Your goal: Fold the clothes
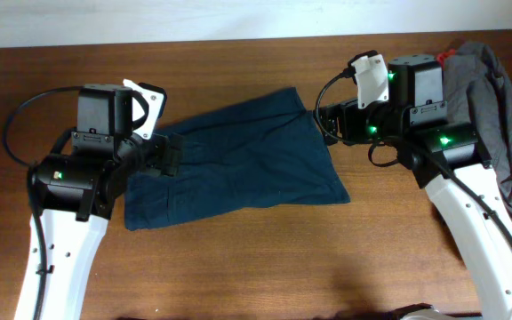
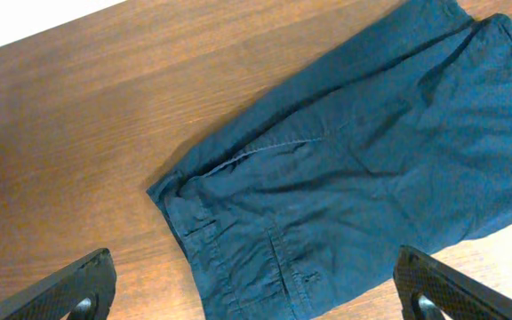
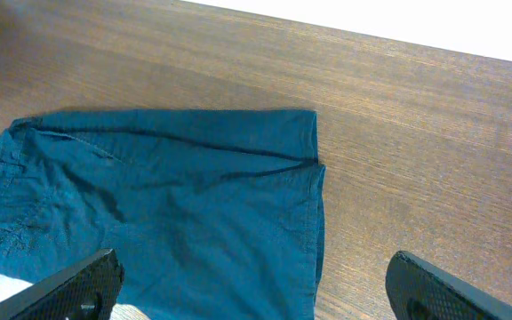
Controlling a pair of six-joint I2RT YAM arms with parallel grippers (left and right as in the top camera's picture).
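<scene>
The clothes, a pair of dark navy shorts (image 1: 238,160), lie flat on the wooden table between the two arms. Their waistband end (image 2: 229,258) is under my left gripper (image 2: 256,289), which hovers open above it with nothing between its fingers. The leg hem (image 3: 314,204) lies below my right gripper (image 3: 256,289), which is also open and empty, one finger over the fabric and one over bare wood. In the overhead view the left gripper (image 1: 169,156) is at the shorts' left edge and the right gripper (image 1: 325,123) at their upper right corner.
A pile of grey garments (image 1: 505,116) with a bit of red (image 1: 444,53) lies at the table's right edge behind the right arm. The white wall runs along the table's far edge (image 1: 194,43). Bare wood (image 1: 265,258) lies in front of the shorts.
</scene>
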